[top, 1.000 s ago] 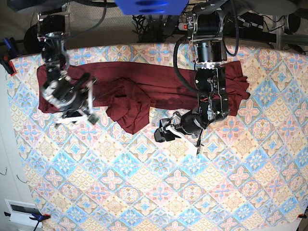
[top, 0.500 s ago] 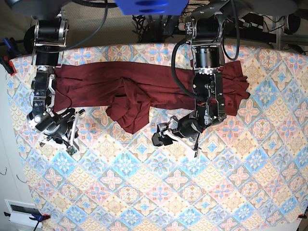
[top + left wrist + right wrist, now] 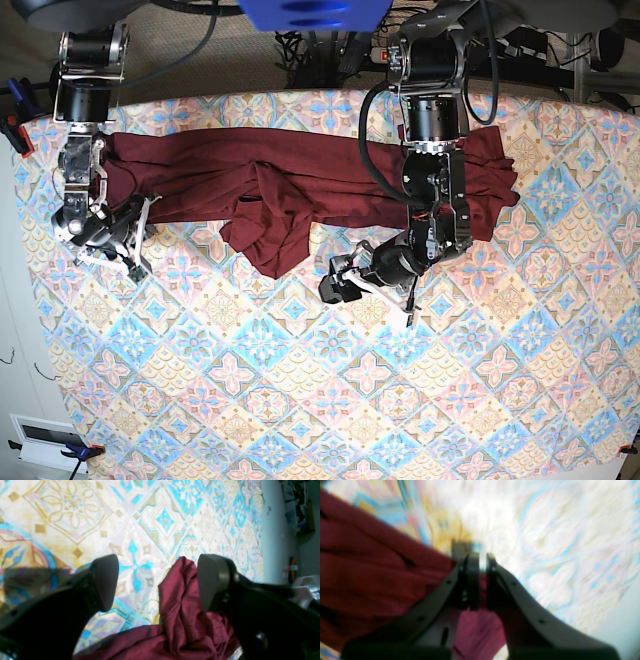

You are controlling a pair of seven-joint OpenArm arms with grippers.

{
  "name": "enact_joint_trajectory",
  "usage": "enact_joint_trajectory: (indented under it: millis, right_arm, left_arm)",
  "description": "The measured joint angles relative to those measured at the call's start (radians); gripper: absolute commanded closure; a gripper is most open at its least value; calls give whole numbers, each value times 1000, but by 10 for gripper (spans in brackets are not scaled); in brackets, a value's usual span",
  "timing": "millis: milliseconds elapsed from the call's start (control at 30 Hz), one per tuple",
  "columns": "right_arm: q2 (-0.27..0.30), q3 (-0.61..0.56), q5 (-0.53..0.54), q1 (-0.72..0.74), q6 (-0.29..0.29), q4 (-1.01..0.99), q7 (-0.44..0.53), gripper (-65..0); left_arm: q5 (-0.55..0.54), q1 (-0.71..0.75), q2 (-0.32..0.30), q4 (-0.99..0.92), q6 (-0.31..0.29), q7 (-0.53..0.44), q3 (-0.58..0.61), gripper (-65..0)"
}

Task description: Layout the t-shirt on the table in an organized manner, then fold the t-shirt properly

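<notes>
The dark maroon t-shirt (image 3: 300,175) lies stretched across the far part of the table (image 3: 300,400), with a bunched fold hanging toward the middle. My right gripper (image 3: 138,240) is at the shirt's left end. In the blurred right wrist view the right gripper (image 3: 482,580) has its jaws almost together, pinching the edge of the t-shirt (image 3: 370,575). My left gripper (image 3: 335,283) hovers beside the bunched fold. In the left wrist view the left gripper (image 3: 155,580) is wide open, with a point of the t-shirt (image 3: 180,605) showing between its fingers above the table (image 3: 150,517).
Clamps hold the tablecloth at the far left corner (image 3: 15,120), the near left corner (image 3: 80,452) and the near right corner (image 3: 628,450). A white box (image 3: 45,440) sits off the near left corner. Cables and the arm bases crowd the far edge.
My right arm swung off the shirt's left end, down and left, then came back to its lower edge while its jaws closed. The shirt's left end now lies straighter. The left arm barely moved.
</notes>
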Motion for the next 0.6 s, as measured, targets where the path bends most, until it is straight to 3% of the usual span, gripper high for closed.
enact_joint_trajectory:
  millis: [167,400,600]
  right_arm:
    - [8,6,-13,-23,-6,-55,64,-42]
    - [7,101,-12,-159,1,67,55,-42]
    - [11,113,-13,-182,0,78,56,-42]
  left_arm:
    - [0,0,1,0,1,1,56,-484]
    - [-3,0,1,0,0,1,65,-484]
    - [-3,0,1,0,1,-3,95,-484]
